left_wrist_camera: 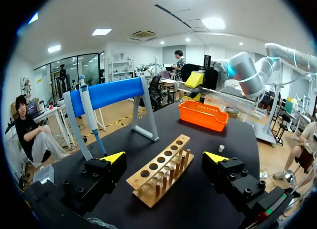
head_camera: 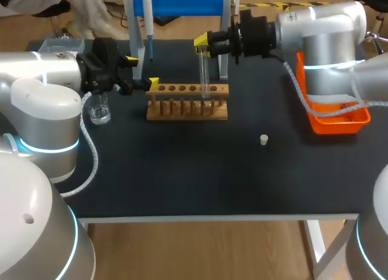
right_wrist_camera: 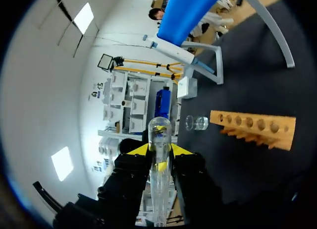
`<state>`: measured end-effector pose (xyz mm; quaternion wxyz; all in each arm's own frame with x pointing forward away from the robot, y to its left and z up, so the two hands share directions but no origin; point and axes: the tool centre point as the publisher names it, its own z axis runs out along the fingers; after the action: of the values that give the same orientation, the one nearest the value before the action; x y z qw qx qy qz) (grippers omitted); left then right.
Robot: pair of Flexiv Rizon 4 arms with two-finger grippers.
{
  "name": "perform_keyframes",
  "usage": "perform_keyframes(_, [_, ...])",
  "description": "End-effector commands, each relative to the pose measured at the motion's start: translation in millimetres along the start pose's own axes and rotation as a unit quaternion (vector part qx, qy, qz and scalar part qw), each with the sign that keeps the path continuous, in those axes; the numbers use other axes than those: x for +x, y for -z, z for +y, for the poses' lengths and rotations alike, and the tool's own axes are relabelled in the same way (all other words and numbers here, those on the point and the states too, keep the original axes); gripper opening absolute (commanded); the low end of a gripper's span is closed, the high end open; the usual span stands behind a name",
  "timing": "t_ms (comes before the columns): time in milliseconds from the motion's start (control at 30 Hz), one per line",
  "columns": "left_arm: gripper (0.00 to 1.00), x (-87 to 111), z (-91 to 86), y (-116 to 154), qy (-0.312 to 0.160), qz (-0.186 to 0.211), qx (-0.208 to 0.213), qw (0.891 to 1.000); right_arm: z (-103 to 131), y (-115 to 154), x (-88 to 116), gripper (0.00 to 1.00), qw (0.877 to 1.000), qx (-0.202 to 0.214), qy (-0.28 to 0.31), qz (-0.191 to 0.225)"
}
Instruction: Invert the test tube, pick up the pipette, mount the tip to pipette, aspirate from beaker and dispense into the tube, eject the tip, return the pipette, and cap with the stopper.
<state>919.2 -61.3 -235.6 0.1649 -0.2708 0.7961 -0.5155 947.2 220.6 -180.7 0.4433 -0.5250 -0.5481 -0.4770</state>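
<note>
Along the left edge of the black worktop (head_camera: 182, 177), a small clear glass beaker (head_camera: 100, 110) holds a shallow pool of clear liquid. Behind it, at the far left corner, is a clear plastic box (head_camera: 60, 46); I can't make out what is in it.

My left gripper (head_camera: 142, 72) is spread wide and holds nothing, one yellow tip on either side of the left end of the light wooden test tube rack (head_camera: 188, 104). Near the far edge, the white-and-blue pipette (head_camera: 147, 19) hangs on its stand with the blue crossbar (head_camera: 188, 2), not yet touched.

The clear glass test tube (head_camera: 205, 77) is over the right part of the rack, pinched between the fingers of my right gripper (head_camera: 204, 45), which has closed firmly on it. The wrist view shows its rounded end poking out just beyond the yellow tips. It is held nearly level, clear of the rack. It looks empty.

I'd call it light, stiff, smooth and slippery, and breakable if squeezed hard or knocked against the wood. The safest hold is on the straight wall near the middle, away from the open lip, turning it slowly.

Right of the rack, out on open worktop, stands the small white stopper (head_camera: 264, 139). At the right edge sits the orange plastic basket (head_camera: 339, 119). The arm hides much of it, and I see nothing in the part that shows.
</note>
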Motion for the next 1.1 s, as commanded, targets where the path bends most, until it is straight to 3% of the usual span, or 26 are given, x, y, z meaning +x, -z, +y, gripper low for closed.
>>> perform_keyframes(33, [1.0, 0.3, 0.4, -0.4, 0.0, -0.001, 0.001, 1.0, 5.1, 4.3, -7.2, 0.0, 1.0, 0.014, 0.017, 0.023])
perform_keyframes(667, [1.0, 0.3, 0.4, -0.4, 0.0, -0.001, 0.001, 1.0, 5.1, 10.5, -8.3, 0.0, 0.994, 0.037, 0.016, 0.099])
perform_keyframes(767, [1.0, 0.3, 0.4, -0.4, 0.0, -0.001, 0.001, 1.0, 4.3, 11.9, -8.0, 0.0, 0.992, 0.047, -0.01, 0.114])
perform_keyframes(1100, [1.0, 0.3, 0.4, -0.4, 0.0, -0.001, 0.001, 1.0, 4.8, 14.3, -9.7, 0.0, 0.993, 0.045, -0.009, 0.11])
